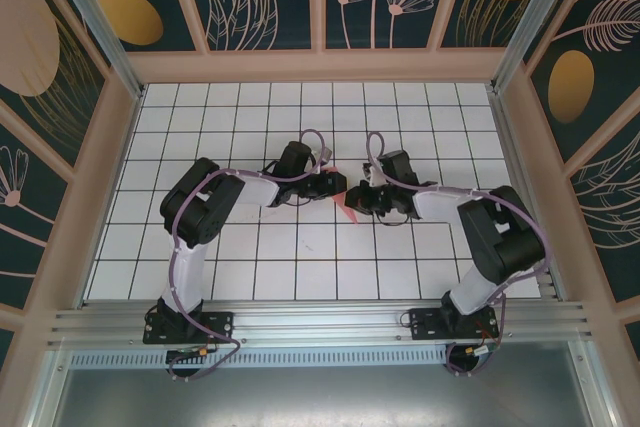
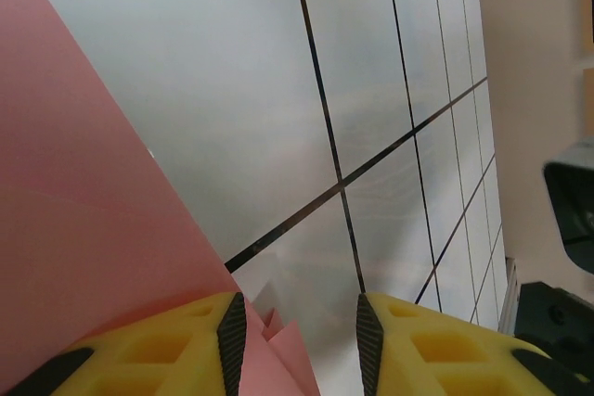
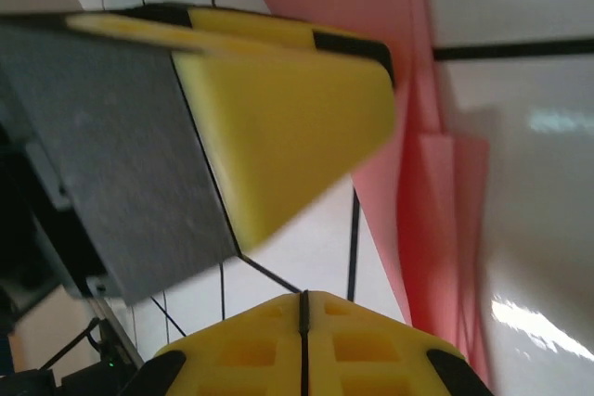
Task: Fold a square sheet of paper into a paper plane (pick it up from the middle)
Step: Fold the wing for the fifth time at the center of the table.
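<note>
Black joints and pale grey-white link shells on left arm [image 1: 200,209] and right arm [image 1: 492,232]. Lilac cables [image 1: 176,247] strung along each. Black base plates [image 1: 188,325] screwed to a ribbed aluminium rail [image 1: 320,325]. Yellow moulded fingers [image 2: 436,345] with hollow cells and black pads [image 2: 232,331] on left hand [image 2: 297,345] and right hand [image 3: 303,322].

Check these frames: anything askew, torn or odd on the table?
Nothing spilled or torn. The pink paper sits part-folded between the left tool and right tool. In the right wrist view its layers at one end sit stepped, not edge to edge, so the folds look uneven.
</note>
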Tool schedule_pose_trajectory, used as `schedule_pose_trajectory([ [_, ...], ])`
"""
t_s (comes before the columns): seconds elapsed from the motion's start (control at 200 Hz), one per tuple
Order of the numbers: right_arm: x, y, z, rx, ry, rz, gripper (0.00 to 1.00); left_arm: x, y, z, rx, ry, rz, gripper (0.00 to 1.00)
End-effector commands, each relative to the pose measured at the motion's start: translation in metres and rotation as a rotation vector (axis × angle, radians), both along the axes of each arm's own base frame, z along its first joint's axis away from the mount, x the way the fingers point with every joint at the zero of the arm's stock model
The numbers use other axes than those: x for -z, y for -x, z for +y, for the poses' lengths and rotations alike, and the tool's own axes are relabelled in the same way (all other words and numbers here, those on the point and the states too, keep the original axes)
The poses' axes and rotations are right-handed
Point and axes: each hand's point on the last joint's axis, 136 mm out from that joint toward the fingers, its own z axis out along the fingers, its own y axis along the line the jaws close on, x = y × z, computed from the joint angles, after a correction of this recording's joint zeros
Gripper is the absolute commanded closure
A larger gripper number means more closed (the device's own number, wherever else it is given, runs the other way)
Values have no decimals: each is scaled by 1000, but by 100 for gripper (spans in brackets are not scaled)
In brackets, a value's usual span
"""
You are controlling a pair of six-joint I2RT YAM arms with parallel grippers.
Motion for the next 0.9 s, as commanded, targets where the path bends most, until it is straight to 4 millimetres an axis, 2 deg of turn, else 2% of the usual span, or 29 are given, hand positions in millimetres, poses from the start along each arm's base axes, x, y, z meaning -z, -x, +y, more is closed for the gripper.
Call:
schedule_pose_trajectory([
  [0.0, 10, -6, 9, -18, -33, 41, 92, 46, 6, 19, -33, -113, 87, 60],
  [0.095, 28, -7, 2, 6, 13, 57, 92, 44, 5, 18, -35, -111, 83, 60],
  [0.195, 50, -4, -17, 57, 90, 95, 94, 43, 4, 18, -34, -112, 75, 59],
  [0.325, 75, 16, -32, 64, 150, 170, 100, 39, -1, 24, -42, -119, 46, 59],
  [0.46, 96, 34, -45, 62, 214, 232, 100, 35, -11, 31, -47, -117, 5, 58],
  [0.61, 103, 42, -51, 54, 244, 251, 100, 26, -23, 40, -51, -113, -52, 56],
  [0.896, 104, 43, -51, 47, 252, 257, 100, 16, -47, 55, -74, -67, -98, 51],
])
